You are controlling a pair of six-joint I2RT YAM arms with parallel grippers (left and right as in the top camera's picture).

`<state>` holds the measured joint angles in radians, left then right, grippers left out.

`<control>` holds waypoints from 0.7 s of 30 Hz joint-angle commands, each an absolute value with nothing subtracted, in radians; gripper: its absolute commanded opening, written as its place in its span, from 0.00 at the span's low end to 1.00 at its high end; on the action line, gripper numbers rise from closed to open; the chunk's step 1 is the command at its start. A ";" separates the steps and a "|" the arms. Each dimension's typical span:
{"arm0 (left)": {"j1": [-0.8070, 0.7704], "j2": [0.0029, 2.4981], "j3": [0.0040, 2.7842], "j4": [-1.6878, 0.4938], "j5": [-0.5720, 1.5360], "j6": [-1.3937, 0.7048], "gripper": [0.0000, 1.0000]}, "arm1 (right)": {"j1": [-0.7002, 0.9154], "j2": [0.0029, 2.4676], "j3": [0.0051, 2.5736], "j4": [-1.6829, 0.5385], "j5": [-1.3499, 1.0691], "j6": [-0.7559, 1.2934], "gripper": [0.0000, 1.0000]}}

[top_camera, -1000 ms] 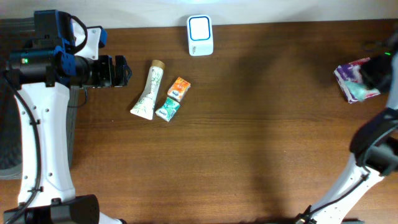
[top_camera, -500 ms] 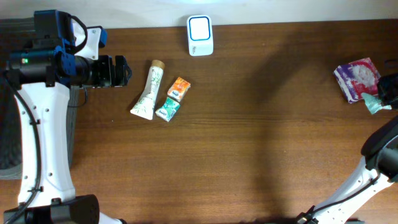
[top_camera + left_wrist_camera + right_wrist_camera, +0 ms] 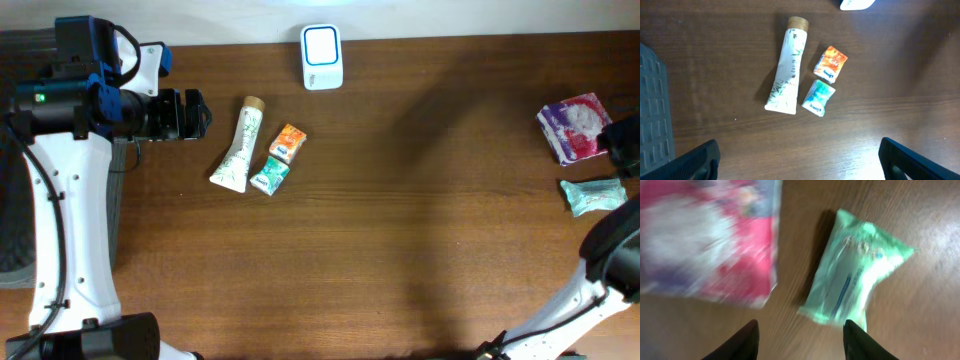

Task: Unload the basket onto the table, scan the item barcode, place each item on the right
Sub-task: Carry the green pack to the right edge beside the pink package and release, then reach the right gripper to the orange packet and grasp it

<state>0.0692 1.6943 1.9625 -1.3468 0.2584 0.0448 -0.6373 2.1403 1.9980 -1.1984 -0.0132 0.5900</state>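
Note:
The white barcode scanner [image 3: 322, 56] stands at the table's far edge; its corner [image 3: 855, 4] shows in the left wrist view. A white tube [image 3: 238, 145], an orange packet [image 3: 288, 141] and a teal packet [image 3: 269, 176] lie together at the left, just right of my wide-open left gripper [image 3: 185, 113]. That gripper [image 3: 800, 165] hangs above bare wood, short of the tube [image 3: 786, 75]. At the far right a mint-green packet [image 3: 593, 194] lies flat on the table. My right gripper [image 3: 802, 342] is open above it, holding nothing; the packet [image 3: 855, 287] lies beyond its fingertips.
A pink and purple packet [image 3: 575, 127] lies beside the mint one at the right edge, blurred in the right wrist view [image 3: 705, 240]. A grey ribbed mat [image 3: 655, 120] borders the table's left side. The right arm [image 3: 625, 145] sits half out of the overhead view.
My right gripper went from shut to open and let go of the mint-green packet, which now lies on the table below the pink packet. The left arm has not moved.

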 commanded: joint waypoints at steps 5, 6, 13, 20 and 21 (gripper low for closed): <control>0.068 1.695 1.966 -1.348 0.269 0.046 0.99 | -0.325 1.987 2.007 -1.271 -0.262 0.419 0.48; 0.068 1.695 1.966 -1.348 0.269 0.046 0.99 | -0.266 1.988 1.993 -1.264 -0.262 0.419 0.48; 0.068 1.695 1.966 -1.348 0.269 0.046 0.99 | 0.171 2.061 1.893 -0.997 -0.258 0.427 0.93; 0.068 1.695 1.966 -1.348 0.269 0.046 0.99 | 0.435 2.109 1.885 -0.688 -0.186 0.489 0.99; 0.068 1.695 1.966 -1.348 0.269 0.046 0.99 | 0.453 2.119 1.885 -0.673 -0.156 0.529 0.99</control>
<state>0.0692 1.6943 1.9625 -1.3476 0.2584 0.0448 0.4118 2.1014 1.8866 -0.6998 -0.2398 0.4446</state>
